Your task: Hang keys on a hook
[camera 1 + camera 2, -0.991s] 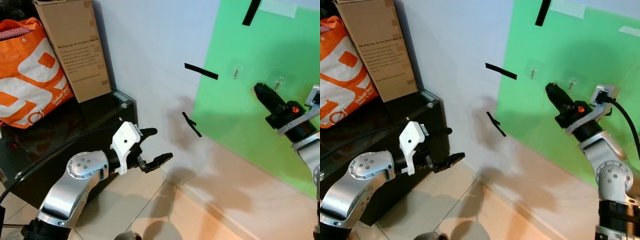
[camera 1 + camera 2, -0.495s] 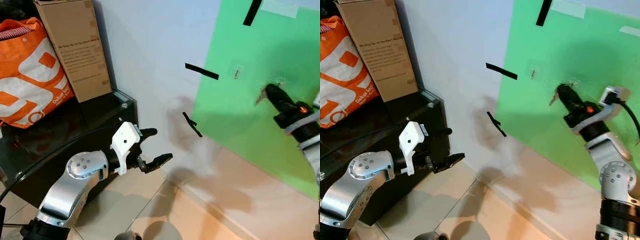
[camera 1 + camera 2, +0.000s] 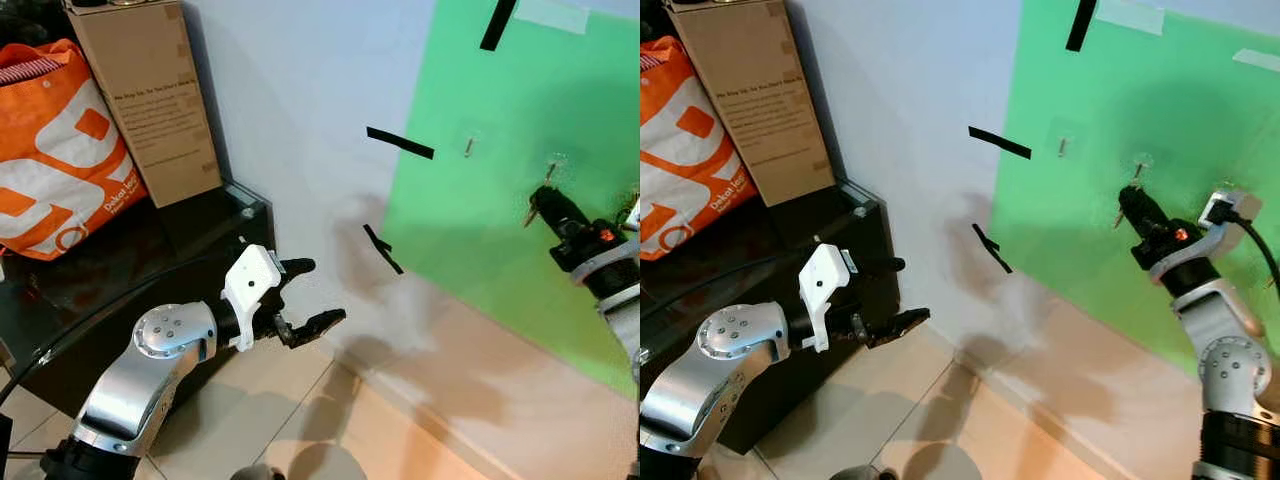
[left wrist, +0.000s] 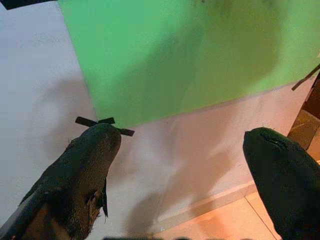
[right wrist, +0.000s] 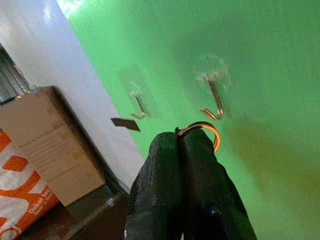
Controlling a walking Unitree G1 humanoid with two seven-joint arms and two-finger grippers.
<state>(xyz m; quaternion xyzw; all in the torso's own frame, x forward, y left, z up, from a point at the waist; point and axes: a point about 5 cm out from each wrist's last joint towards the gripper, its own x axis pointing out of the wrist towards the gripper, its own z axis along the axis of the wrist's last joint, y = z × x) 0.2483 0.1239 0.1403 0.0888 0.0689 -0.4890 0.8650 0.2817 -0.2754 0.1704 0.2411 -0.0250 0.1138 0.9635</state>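
Note:
Two small metal hooks are stuck on a green board on the wall: a left hook and a right hook. My right gripper sits just below the right hook, shut on a key ring. A key dangles beside its tip. In the right wrist view the key ring pokes out above the closed fingers, close under the right hook, apart from it. My left gripper hangs open low by the black cabinet, its fingers spread wide.
A cardboard box and an orange bag stand on a black cabinet at the left. Black tape strips are on the white wall. Beige floor tiles lie below.
My right gripper has slid right and slightly down along the green board, ending just under the right hook. The key now dangles beside its tip. The left arm has not moved.

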